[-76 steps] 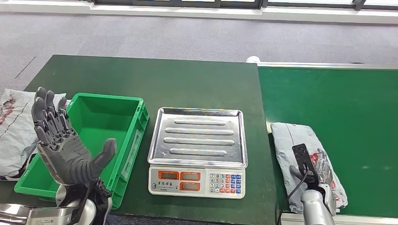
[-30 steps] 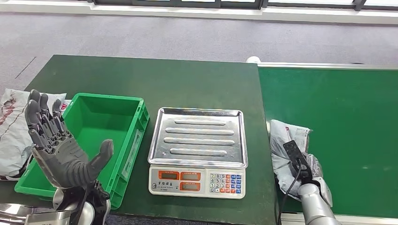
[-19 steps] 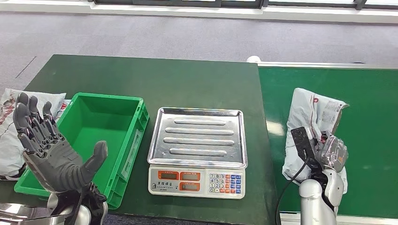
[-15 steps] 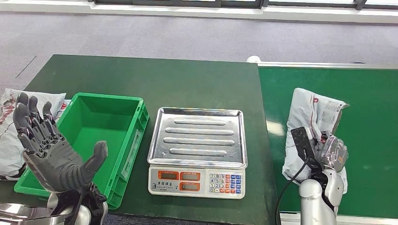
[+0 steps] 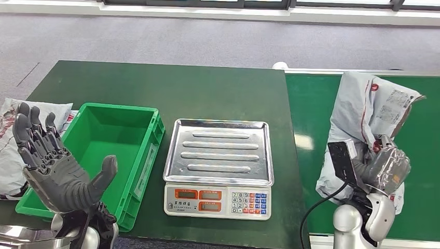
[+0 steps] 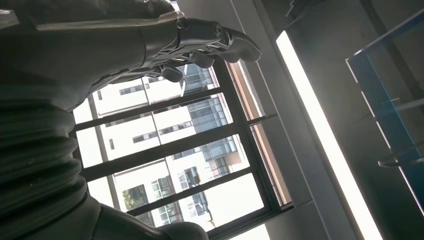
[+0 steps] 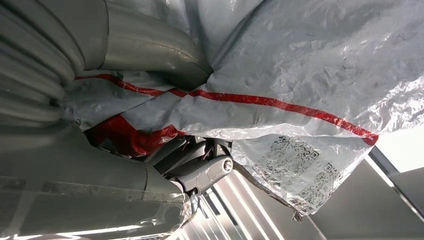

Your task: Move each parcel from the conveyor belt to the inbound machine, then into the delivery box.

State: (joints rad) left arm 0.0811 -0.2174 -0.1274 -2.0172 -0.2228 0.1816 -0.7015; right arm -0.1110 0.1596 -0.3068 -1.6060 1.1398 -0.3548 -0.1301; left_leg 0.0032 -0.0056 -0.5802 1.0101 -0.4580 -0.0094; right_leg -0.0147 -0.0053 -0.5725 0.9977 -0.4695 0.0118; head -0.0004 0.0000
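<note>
A grey plastic parcel (image 5: 368,111) with a white label and a red mark hangs upright above the green conveyor belt (image 5: 321,104), held up by my right hand (image 5: 383,167). In the right wrist view the parcel (image 7: 310,75) is crumpled against the thumb and fingers (image 7: 200,172) that grip it. The silver weighing scale (image 5: 219,151) with its keypad stands to the left of the belt, its tray bare. The green delivery box (image 5: 104,150) sits further left. My left hand (image 5: 54,166) is raised, open with fingers spread, at the box's near left corner.
Other grey parcels (image 5: 13,140) lie on the dark green table (image 5: 171,88) left of the box. A black cable (image 5: 321,207) runs down from my right wrist. Grey carpet lies beyond the table. The left wrist view looks up at windows and a ceiling light.
My right hand has lifted the parcel off the belt, from lying flat to hanging upright and higher. My left hand has drifted slightly left, still open.
</note>
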